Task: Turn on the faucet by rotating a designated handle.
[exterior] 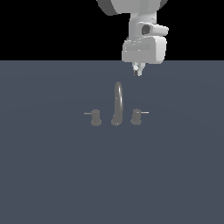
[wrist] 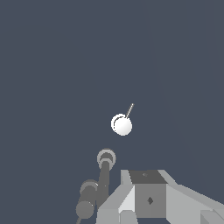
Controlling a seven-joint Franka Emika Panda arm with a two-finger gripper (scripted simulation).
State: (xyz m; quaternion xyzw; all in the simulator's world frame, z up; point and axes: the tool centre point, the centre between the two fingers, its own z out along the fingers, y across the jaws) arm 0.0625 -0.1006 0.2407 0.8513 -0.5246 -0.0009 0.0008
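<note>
The faucet [exterior: 117, 106] stands on the flat grey floor, its tall arched spout between two stubby knobs. The handle [exterior: 137, 117] is the knob on the exterior view's right, with a thin bright lever [exterior: 145, 112] pointing further right. In the wrist view the handle [wrist: 121, 125] shows from above as a white disc with its thin lever [wrist: 130, 110]. The spout [wrist: 104, 174] lies close to my fingers there. My gripper [exterior: 138, 70] hangs well above the handle, touching nothing. Its fingers [wrist: 131, 205] look pressed together and empty.
The twin knob [exterior: 96, 118] with a duller lever pointing to the exterior view's left sits on the other side of the spout. The grey floor [exterior: 52, 175] stretches flat all around the faucet.
</note>
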